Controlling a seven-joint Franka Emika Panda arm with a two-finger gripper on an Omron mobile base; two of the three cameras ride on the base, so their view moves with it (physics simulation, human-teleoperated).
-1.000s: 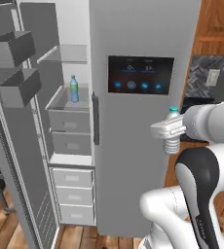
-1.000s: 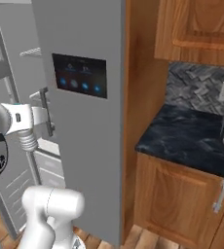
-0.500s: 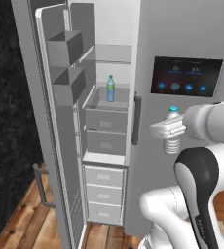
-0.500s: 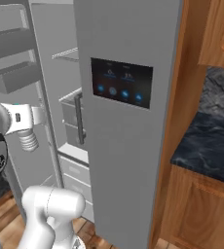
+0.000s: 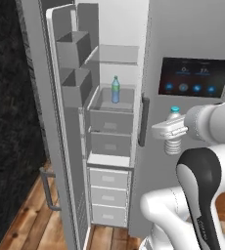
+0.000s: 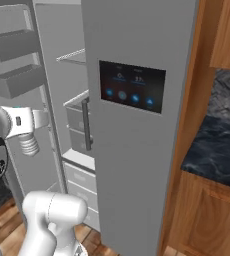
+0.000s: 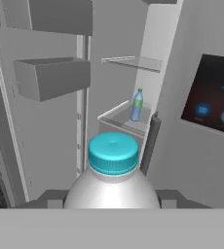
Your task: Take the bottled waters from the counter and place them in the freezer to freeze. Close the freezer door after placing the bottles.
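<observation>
My gripper [image 7: 112, 202] is clenched on the whitish bottle [image 7: 112, 180]. The hand view shows its cap close; the left base view shows the blue bottle [image 5: 115, 90] upright on a shelf inside the open freezer [image 5: 115, 58]. The door with the touchscreen [image 6: 137, 125] stands beside.

Base swung around, so the whole view shifted

The things themselves didn't move, the camera did: the freezer [image 5: 115, 146] now sits near the middle of the left base view with its white interior facing us, and the freezer door [image 5: 60, 146] has slid in from the left edge. The counter [image 6: 214, 145] has been pushed off to the right edge of the right base view, and the microwave that stood on it is gone from the picture.
</observation>
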